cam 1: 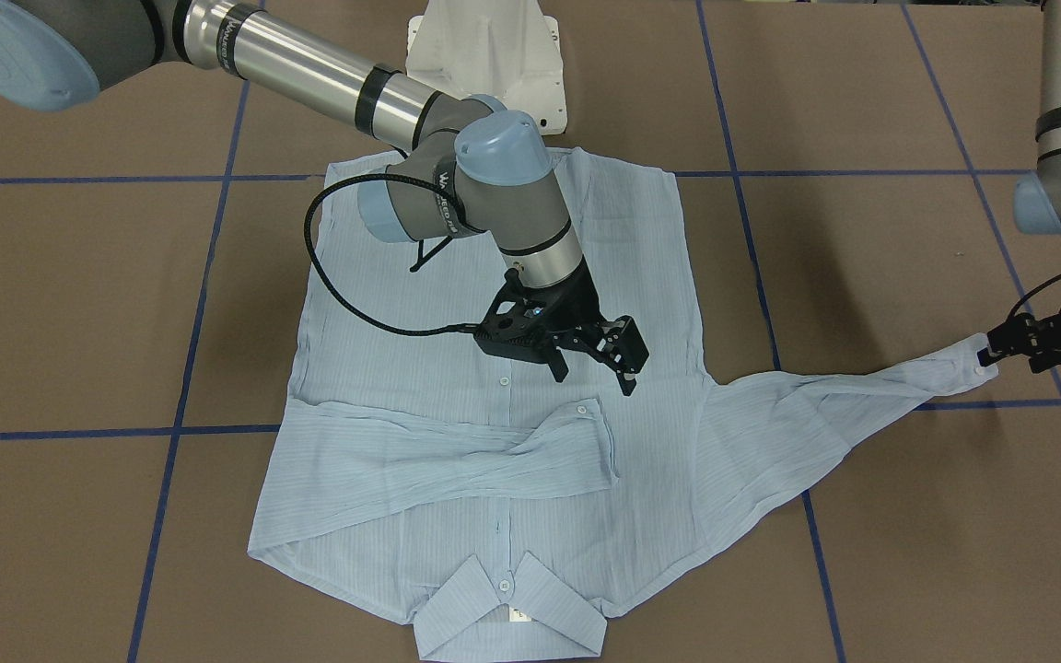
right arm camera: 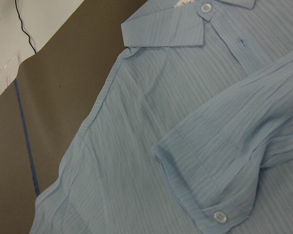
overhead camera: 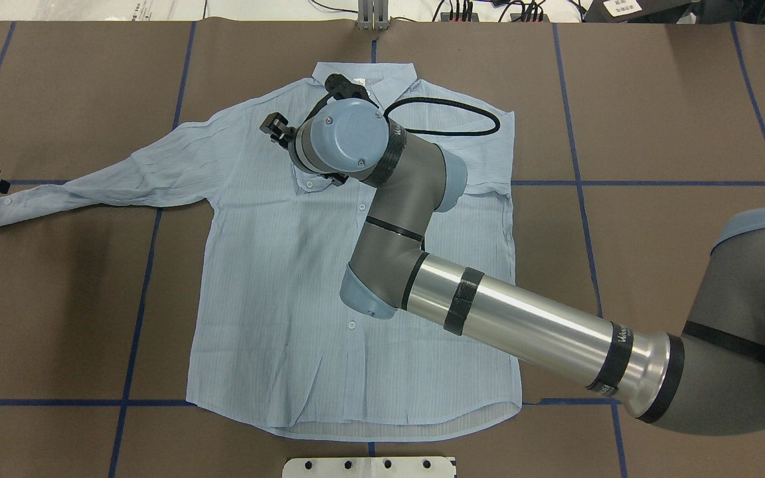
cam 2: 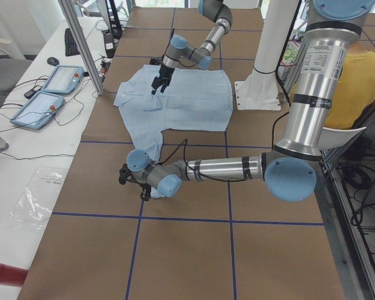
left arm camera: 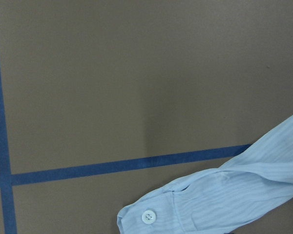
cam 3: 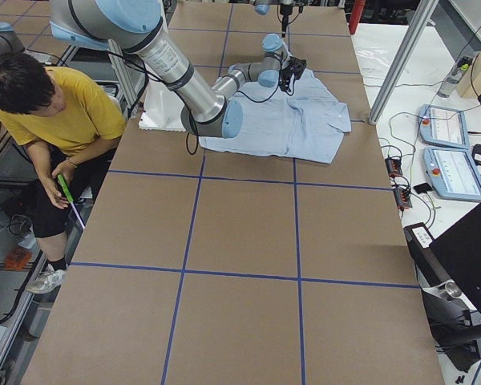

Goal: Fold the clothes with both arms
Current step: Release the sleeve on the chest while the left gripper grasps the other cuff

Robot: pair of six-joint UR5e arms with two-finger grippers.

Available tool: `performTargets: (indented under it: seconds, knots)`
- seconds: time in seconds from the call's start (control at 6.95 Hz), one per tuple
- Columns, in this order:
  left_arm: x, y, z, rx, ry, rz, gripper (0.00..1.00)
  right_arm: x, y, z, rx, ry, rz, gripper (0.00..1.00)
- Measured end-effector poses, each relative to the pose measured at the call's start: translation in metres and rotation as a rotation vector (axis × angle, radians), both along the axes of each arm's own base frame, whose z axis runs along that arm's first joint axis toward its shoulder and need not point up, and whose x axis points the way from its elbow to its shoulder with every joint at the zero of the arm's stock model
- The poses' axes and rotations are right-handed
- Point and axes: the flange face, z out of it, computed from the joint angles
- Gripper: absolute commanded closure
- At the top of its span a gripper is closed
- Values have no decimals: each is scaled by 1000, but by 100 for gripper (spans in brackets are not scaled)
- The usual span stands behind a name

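Observation:
The light-blue striped shirt [cam 1: 494, 304] lies flat and front up on the brown table, collar [cam 1: 512, 608] away from the robot. One sleeve is folded across the chest, its cuff [cam 1: 590, 414] near the button line; this cuff also shows in the right wrist view [right arm camera: 210, 204]. My right gripper [cam 1: 595, 376] hovers open and empty just above that cuff. The other sleeve [overhead camera: 110, 179] stretches straight out sideways. My left gripper [cam 1: 993, 354] is low at the end of its cuff [left arm camera: 151, 214] and is closing on the cuff's corner.
The white pedestal base [cam 1: 484, 55] stands just behind the shirt's hem. Blue tape lines [cam 1: 190, 368] grid the table. A person in yellow [cam 3: 56, 104] sits off the table beside the robot. Control tablets [cam 2: 50, 94] lie on a side bench.

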Motion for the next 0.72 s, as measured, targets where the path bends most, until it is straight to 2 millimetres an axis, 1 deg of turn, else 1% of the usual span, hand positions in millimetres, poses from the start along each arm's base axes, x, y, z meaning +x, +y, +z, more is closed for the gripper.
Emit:
performTargets:
  seconds: [0.14, 0.29, 0.43, 0.72]
  knots:
    - [2, -1, 13, -9, -1, 3, 25, -3, 4, 0, 3, 1, 2, 0]
    - [4, -1, 20, -17, 0, 5, 32, -6, 7, 0, 6, 2, 4, 0]
    - [6, -1, 22, -21, 1, 11, 41, -7, 8, -1, 8, 3, 7, 0]
    - [11, 1, 23, -23, 2, 21, 42, -9, 11, 0, 11, 5, 11, 0]
